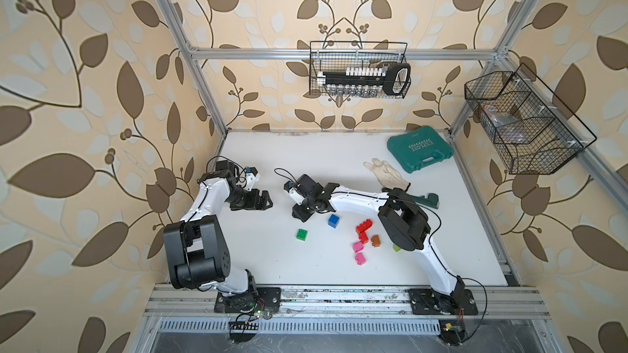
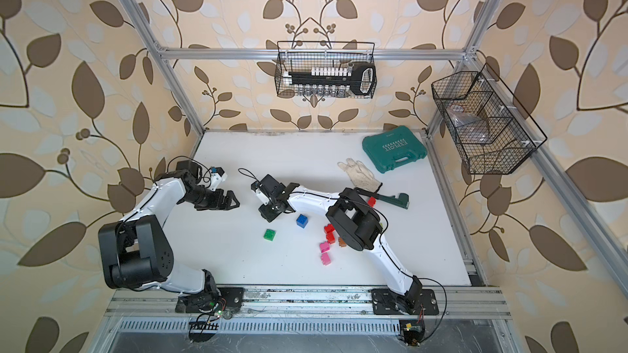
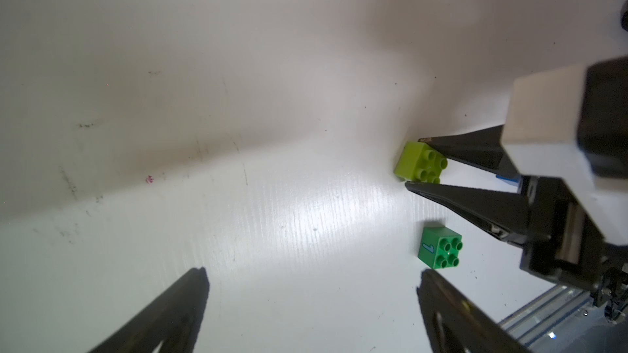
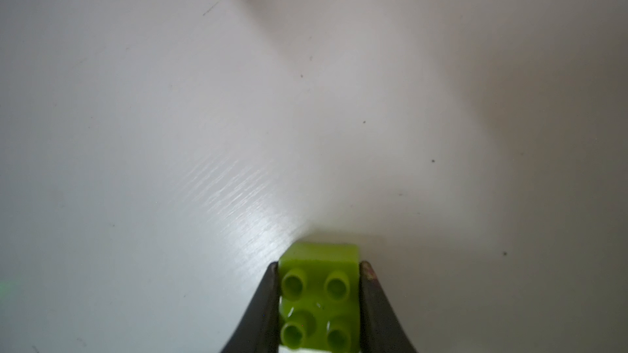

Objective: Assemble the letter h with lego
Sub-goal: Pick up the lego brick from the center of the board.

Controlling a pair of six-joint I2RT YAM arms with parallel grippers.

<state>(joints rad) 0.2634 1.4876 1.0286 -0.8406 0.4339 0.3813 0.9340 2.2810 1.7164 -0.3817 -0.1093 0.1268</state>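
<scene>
My right pincer (image 4: 319, 268) is clamped on the lime brick (image 4: 318, 303), which rests on the white surface (image 4: 170, 130). My left pincer (image 3: 312, 274) is spread wide, nothing in it. The green brick (image 3: 441, 247) and blue brick (image 1: 334, 220) sit loose nearby.

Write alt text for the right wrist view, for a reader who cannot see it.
A lime lego brick, studs toward the camera, is pinched between the two dark fingers of the right gripper. A faintly scuffed white table fills the rest.
</scene>
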